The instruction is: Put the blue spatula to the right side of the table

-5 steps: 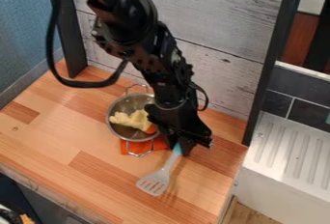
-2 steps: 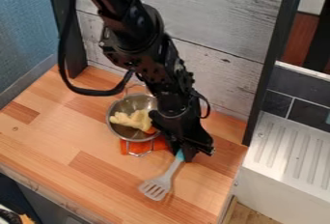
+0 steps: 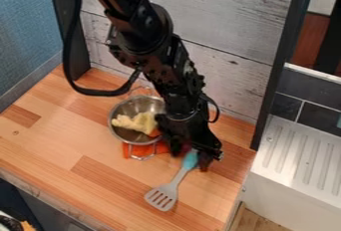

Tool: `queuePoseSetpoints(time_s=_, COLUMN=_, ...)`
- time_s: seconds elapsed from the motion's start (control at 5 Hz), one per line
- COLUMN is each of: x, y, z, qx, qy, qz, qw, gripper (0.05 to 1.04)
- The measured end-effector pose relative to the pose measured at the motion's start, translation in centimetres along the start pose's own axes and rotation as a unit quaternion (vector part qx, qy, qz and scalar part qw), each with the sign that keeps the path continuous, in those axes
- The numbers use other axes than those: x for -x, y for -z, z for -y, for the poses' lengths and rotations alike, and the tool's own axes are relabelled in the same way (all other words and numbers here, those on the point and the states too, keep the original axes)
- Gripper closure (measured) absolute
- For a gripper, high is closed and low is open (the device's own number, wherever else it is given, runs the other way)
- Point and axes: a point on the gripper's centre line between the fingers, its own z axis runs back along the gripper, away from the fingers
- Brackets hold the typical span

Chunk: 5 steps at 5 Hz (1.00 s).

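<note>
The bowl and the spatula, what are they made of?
The bowl looks like shiny metal, probably steel: it's silvery with bright glints. The spatula seems to be smooth plastic or silicone, since its gray and blue parts look dull; I can't tell which.

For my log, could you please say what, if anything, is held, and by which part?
Nothing, it appears: the pincer stands open about the spatula's blue handle.
</note>
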Motion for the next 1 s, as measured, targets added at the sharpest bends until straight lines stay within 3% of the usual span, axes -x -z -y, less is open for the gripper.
queuePoseSetpoints(time_s=0.2, x=0.1, y=-0.4, z=-0.1, qx=-0.004, qy=0.006, qz=-0.003, qw=1.0, gripper=0.077)
queuePoseSetpoints(time_s=0.8, x=-1.6, y=-8.6, z=0.3, qx=-0.018, qy=0.029, qz=0.067, qw=0.9972, gripper=0.083)
queuePoseSetpoints(time_s=1.0, x=-1.5, y=-9.7, z=0.2, qx=-0.013, qy=0.051, qz=0.058, qw=0.9969, gripper=0.083)
